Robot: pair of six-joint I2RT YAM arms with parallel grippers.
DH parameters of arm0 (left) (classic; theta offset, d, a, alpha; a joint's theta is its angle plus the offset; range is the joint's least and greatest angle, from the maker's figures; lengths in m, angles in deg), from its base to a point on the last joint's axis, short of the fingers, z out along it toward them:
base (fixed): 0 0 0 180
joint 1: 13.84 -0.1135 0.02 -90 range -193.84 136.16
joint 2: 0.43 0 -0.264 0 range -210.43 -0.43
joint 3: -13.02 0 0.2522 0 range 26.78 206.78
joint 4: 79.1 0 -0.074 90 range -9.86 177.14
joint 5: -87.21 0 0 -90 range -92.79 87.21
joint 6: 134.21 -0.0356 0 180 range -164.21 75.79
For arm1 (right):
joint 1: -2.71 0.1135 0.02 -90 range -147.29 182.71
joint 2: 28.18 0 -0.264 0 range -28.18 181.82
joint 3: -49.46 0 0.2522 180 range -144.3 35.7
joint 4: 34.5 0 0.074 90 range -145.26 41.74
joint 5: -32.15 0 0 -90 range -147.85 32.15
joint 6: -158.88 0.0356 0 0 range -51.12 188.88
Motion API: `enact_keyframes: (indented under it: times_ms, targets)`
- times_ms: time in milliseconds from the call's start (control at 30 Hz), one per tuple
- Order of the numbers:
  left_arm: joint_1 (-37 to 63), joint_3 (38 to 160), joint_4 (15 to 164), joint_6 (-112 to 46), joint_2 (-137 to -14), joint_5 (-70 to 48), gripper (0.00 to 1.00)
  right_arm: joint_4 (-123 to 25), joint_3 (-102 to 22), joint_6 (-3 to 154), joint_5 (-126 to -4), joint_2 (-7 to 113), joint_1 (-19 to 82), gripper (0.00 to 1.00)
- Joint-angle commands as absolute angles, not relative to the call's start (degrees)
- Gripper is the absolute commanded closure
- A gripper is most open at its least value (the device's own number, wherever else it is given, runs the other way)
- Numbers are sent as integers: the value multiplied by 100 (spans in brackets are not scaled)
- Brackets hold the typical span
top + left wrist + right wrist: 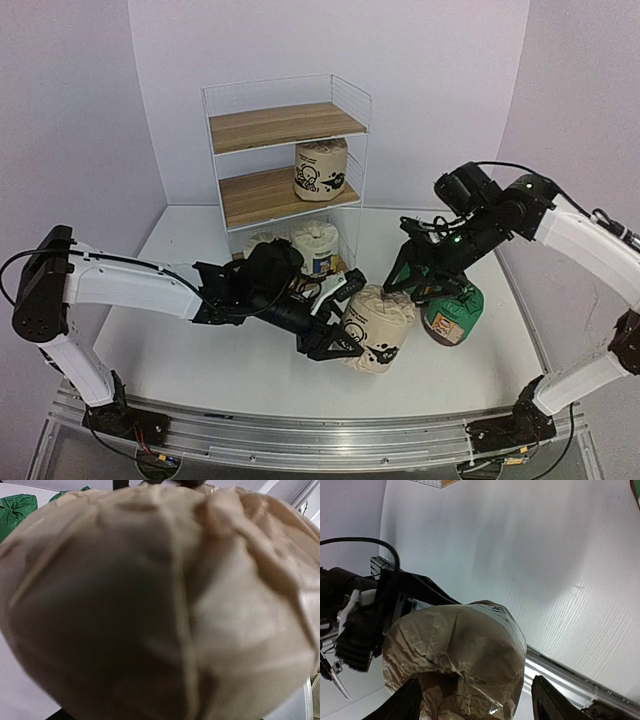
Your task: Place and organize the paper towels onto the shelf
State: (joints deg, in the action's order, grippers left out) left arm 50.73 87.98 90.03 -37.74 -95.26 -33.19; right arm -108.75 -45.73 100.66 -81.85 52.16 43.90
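Top external view, left claw [354, 320]: fingers either side of a beige roll [380, 328] near the table's [200, 350] front; whether they press it cannot be told. Right claw [475, 699]: fingers [405, 702] spread wide, flanking that roll's gathered top, gap on one side. Green roll [455, 315]: just beside, on the right. Shelf [285, 125]: at rear; second beige roll [320, 168] on middle board, two white rolls [318, 245] on the lowest.

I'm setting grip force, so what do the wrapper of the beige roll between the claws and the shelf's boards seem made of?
Beige roll: wrapper looks like thin, slightly shiny plastic film, crumpled into fine creases and gathers. Shelf: boards look like wood or wood-look laminate, brown with streaked grain.
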Motion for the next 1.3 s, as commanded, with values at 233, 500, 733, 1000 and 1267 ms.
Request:
enact_keyframes:
  times_ms: [233,500,733,1000,1267]
  targets:
    - [5081,8267,9983,-3273,-8356,-3410,53,-8691,-3500,7282,-9329,3384,4428,14]
    - [5084,7934,10095,-3046,-7596,-2422,49,-7083,-2628,7491,-9864,3236,4436,11]
    - [5079,8015,9862,-2909,-7301,-1600,49,-6100,-2213,7472,-9836,3354,4674,11]
    - [5082,8033,9964,-2751,-7297,-1631,49,-4555,-1806,7630,-9065,3427,4801,10]
    - [5079,8060,10009,-2677,-7294,-1851,49,-4139,-1985,7741,-9364,3961,4849,10]
